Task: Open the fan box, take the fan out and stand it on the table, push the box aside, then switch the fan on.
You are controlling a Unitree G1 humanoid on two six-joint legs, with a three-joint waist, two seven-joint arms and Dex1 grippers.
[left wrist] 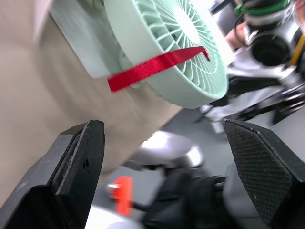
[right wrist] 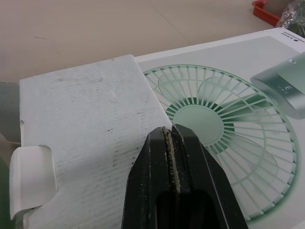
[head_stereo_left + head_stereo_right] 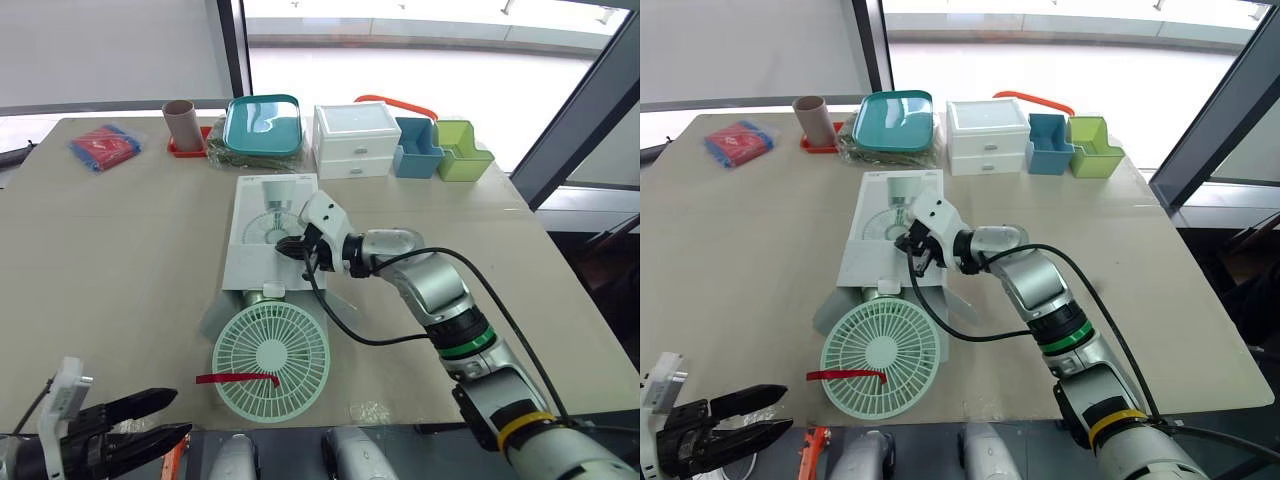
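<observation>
Plainly face-up, fan (image 3: 271, 358); box (image 3: 250, 255) lengthwise away from robot.

No fully readable text, brand or number. On white cardboard fan box (image 2: 86, 119), lid bears printed picture of pale green fan (image 2: 224, 119). Pictured grey fan base (image 2: 286, 88) carries small pale marks, one resembling letter E, rest illegible. Tiny dark print line (image 2: 298, 40) near lid corner, too small to read. Head views show same lid print as faint grey-green shapes, nothing legible.
</observation>
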